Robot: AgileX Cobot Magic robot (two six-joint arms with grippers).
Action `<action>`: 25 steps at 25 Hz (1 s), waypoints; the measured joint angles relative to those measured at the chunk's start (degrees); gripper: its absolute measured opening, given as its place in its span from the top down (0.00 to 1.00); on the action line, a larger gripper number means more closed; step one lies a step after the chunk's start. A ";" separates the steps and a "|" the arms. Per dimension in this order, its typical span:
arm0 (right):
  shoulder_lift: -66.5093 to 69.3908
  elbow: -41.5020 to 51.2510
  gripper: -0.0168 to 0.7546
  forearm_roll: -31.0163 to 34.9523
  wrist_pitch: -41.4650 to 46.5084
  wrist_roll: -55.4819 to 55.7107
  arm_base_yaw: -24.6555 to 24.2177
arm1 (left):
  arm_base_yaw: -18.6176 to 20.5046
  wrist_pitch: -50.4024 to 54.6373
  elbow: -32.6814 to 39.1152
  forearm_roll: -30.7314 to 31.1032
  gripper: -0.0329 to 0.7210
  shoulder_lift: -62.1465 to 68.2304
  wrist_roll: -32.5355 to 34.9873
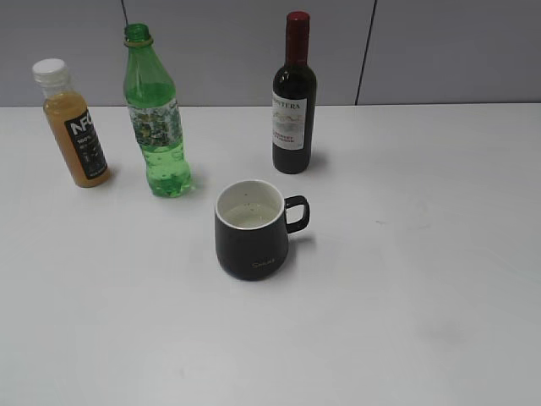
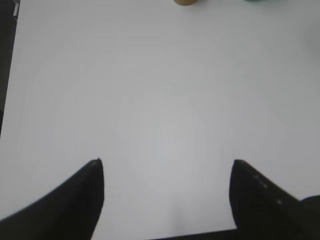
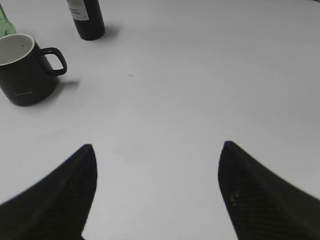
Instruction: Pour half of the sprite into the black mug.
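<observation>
The sprite [image 1: 155, 118] stands upright at the back left of the white table, uncapped, with clear liquid in its lower part; its edge shows at the top left of the right wrist view [image 3: 5, 22]. The black mug [image 1: 252, 230] stands in the middle, handle to the right, with a little liquid inside; it also shows in the right wrist view [image 3: 24, 70]. Neither gripper shows in the exterior view. My left gripper [image 2: 165, 162] is open and empty over bare table. My right gripper [image 3: 157, 146] is open and empty, well right of the mug.
An orange juice bottle [image 1: 74, 125] with a white cap stands left of the sprite; its base shows in the left wrist view [image 2: 186, 2]. A dark wine bottle [image 1: 294, 97] with a red top stands behind the mug. A grey wall runs behind the table.
</observation>
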 joint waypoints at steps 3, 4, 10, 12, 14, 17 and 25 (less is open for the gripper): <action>0.00 0.00 0.24 0.00 0.00 0.00 0.00 | 0.00 -1.81 2.33 0.00 0.17 -5.22 0.00; 0.00 0.00 0.24 0.00 0.00 0.00 0.00 | 0.00 -2.30 3.12 0.00 0.17 -6.66 0.00; 0.00 0.00 0.24 0.00 0.00 0.00 0.00 | 0.00 -6.00 7.22 -0.47 0.17 -16.77 0.00; 0.00 0.00 0.24 0.00 0.00 0.00 0.00 | 0.00 -7.47 8.31 -0.97 0.17 -19.69 0.00; 0.00 0.00 0.24 0.07 0.00 0.00 0.00 | 0.00 -7.86 8.59 -1.08 0.17 -20.91 0.00; 0.00 0.00 0.24 0.07 0.00 0.00 0.00 | 0.00 -8.19 8.59 -1.15 0.17 -21.14 0.00; 0.00 0.00 0.24 0.07 0.00 0.00 0.00 | 0.00 -8.30 8.63 -1.27 0.17 -21.24 0.00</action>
